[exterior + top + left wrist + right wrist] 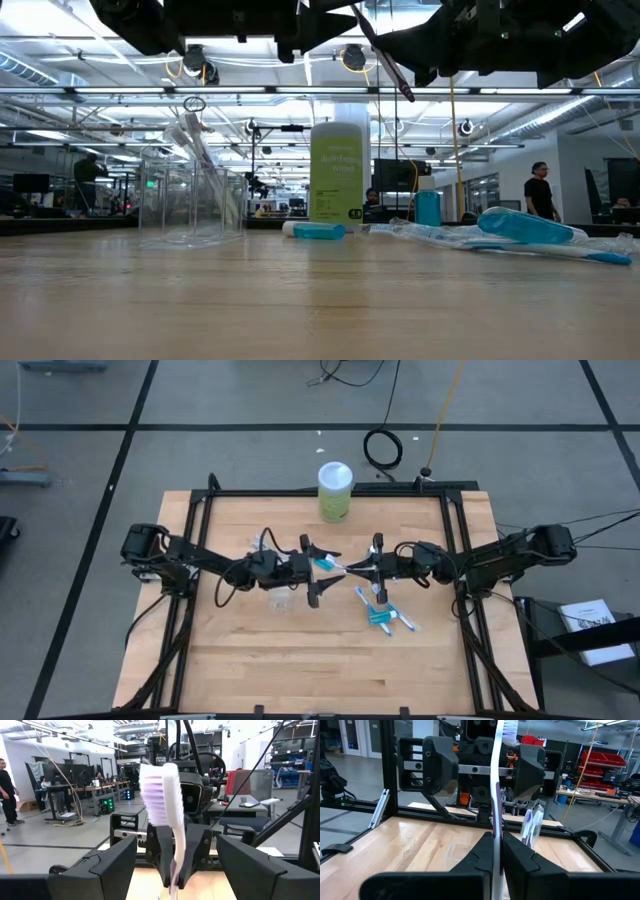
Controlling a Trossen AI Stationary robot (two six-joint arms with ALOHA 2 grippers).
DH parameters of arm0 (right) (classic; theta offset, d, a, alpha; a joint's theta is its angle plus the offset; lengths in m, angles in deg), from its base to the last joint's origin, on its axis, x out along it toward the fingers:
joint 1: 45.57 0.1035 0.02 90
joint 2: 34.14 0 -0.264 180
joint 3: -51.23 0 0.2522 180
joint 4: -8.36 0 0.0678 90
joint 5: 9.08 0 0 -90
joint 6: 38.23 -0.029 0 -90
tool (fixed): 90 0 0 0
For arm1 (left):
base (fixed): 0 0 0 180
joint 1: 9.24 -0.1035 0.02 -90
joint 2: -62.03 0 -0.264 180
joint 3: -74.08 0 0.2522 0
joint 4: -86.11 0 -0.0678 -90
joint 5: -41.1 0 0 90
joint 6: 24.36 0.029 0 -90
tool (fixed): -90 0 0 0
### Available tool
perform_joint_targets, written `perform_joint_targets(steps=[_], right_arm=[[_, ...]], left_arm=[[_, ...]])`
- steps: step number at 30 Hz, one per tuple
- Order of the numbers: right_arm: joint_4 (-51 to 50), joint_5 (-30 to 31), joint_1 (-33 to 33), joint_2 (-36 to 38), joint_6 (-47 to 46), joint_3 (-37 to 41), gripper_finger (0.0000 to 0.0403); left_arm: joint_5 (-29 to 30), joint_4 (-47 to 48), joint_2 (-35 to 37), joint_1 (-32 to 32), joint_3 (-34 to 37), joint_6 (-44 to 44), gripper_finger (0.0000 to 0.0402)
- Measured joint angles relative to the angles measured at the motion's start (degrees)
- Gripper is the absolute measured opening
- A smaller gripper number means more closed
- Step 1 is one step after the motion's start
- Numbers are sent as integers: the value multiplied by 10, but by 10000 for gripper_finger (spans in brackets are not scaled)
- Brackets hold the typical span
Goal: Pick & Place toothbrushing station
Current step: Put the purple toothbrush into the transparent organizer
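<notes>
Right end effector [496, 851] pinches slim white toothbrush [496, 780].

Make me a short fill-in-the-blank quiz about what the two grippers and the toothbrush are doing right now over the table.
1. The right gripper is shut on a ____.
2. The left gripper faces it with its jaws ____, head of the toothbrush between them.
3. The green canister stands at the table's ____ edge, seen from above.
4. The clear cup on the table already holds ____.

Missing words: toothbrush; open; far; toothbrushes
</notes>
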Motion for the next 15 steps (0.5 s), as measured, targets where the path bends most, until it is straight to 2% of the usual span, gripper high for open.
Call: perform_joint_targets(steps=[3,6,11,15], right_arm=[[0,0,0,0,0,0,11],[2,0,0,0,0,0,11],[2,1,0,0,0,0,11],[0,1,0,0,0,0,11]], left_arm=[[-1,1,0,-6,0,-11,272],[-2,1,0,-10,0,-18,241],[-4,1,0,-12,0,-16,149],[-42,-1,0,-12,0,-15,76]])
